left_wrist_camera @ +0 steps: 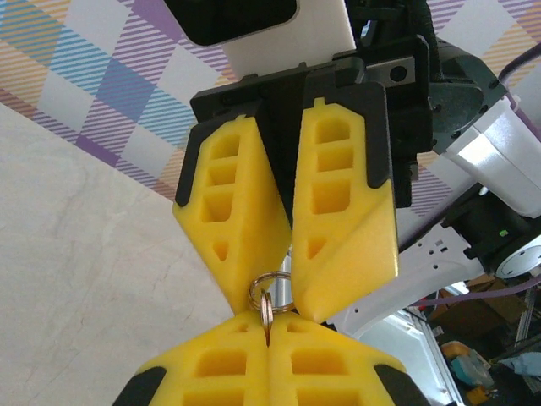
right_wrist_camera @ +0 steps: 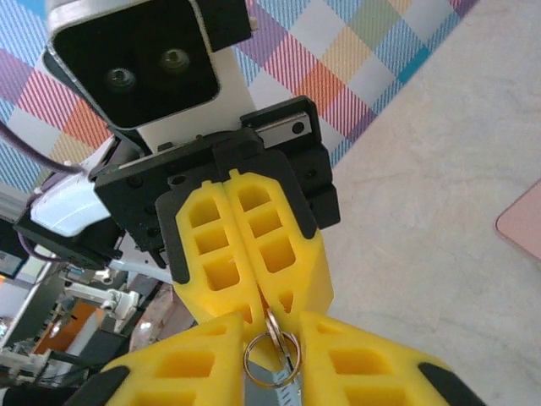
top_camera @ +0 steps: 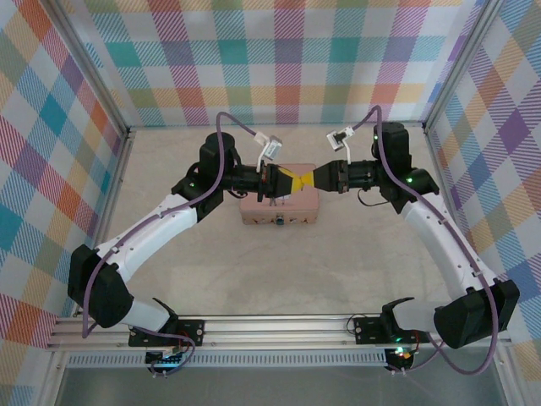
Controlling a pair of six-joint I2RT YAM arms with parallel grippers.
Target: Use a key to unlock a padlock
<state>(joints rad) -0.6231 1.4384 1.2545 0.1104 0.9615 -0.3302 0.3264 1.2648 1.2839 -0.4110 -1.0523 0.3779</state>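
Handover, looks like, right above the tin! Left hand pinched tight on the key's ring; right hand narrow about the key itself, grip unclear. Key's length runs left-right along both hands. Padlock, that dark speck, sits nearer, on the tin's near face, midway between arms.

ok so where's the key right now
Centre of the top view, above the pink tin: the key is pinched at its ring by the left gripper, tip to tip with the right gripper.
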